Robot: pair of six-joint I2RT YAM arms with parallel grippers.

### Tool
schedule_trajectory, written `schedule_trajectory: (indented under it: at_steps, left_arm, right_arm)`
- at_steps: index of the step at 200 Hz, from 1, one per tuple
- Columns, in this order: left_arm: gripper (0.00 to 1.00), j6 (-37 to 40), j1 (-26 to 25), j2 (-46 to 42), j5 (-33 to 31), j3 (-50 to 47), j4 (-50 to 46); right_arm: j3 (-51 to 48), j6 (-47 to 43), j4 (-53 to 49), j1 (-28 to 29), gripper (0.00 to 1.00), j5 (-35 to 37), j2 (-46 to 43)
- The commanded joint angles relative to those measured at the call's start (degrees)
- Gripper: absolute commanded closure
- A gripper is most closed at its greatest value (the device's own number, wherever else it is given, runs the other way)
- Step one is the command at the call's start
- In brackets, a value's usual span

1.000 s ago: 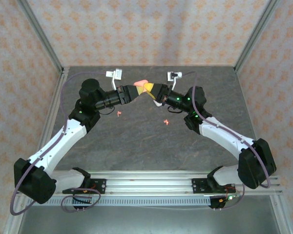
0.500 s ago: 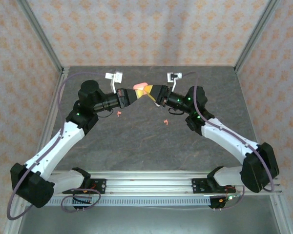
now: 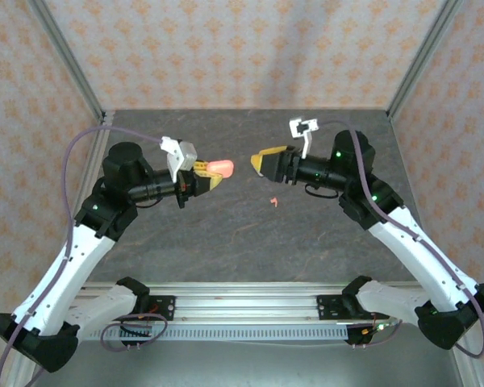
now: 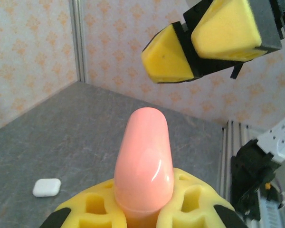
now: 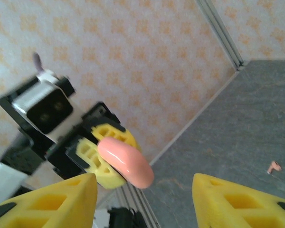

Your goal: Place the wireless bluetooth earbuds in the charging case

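Observation:
A coral-pink pebble-shaped charging case (image 3: 223, 167) is held above the table, closed, and my left gripper (image 3: 210, 174) is shut on its near end. In the left wrist view the case (image 4: 145, 156) sticks up from between the yellow pads (image 4: 92, 209). My right gripper (image 3: 262, 161) hangs open a short way to the right of the case, facing it, with nothing between its fingers. Its wrist view has the case (image 5: 126, 162) ahead of the spread yellow fingertips (image 5: 57, 197). One coral-red earbud (image 3: 273, 201) lies on the table below the right gripper; the other earbud is at the right edge of the right wrist view.
A white closed case (image 4: 46, 187) lies on the grey table (image 3: 250, 234) in the left wrist view. Patterned walls with metal corner posts (image 3: 68, 64) enclose the table on three sides. The rail (image 3: 250, 302) with the arm bases runs along the near edge.
Both grippers met at the pink case a second ago. The right gripper has opened, let go and drawn back right. The left arm has pulled back left with the case.

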Motion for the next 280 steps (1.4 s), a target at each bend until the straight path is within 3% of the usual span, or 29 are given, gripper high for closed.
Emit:
schedule_trajectory:
  at_steps: [1, 31, 72, 120, 198, 240, 280]
  left_arm:
    - [1.0, 8.6, -0.1, -1.3, 2.8, 0.4, -4.4]
    - [1.0, 5.9, -0.1, -2.8, 7.3, -4.7, 3.0]
    - [1.0, 1.8, -0.7, -4.9, 7.7, -8.5, 9.7]
    - [1.0, 0.3, -1.4, -6.1, 6.9, -10.2, 11.6]
    - [1.0, -2.2, -1.9, -8.1, 4.9, -14.1, 15.7]
    - [1.0, -2.5, -1.9, -8.7, 2.5, -17.2, 16.5]
    - [1.0, 0.5, -1.7, -9.2, -2.2, -17.9, 11.1]
  right_arm:
    - [3.0, -9.6, -9.7, 4.9, 0.42, 4.3, 1.9]
    - [7.4, -14.5, -15.5, 9.8, 0.39, 7.4, 6.0]
    - [8.0, -14.6, -13.2, 10.2, 0.39, 9.5, 8.1]
    - [10.0, -15.6, -14.9, 10.2, 0.39, 11.8, 10.4]
    - [13.2, -14.4, -19.1, 9.4, 0.39, 24.1, 12.4]
    - [12.2, -10.8, -17.3, 8.3, 0.39, 24.4, 11.0]
    - [9.8, -6.4, -16.1, 6.4, 0.39, 25.0, 8.9]
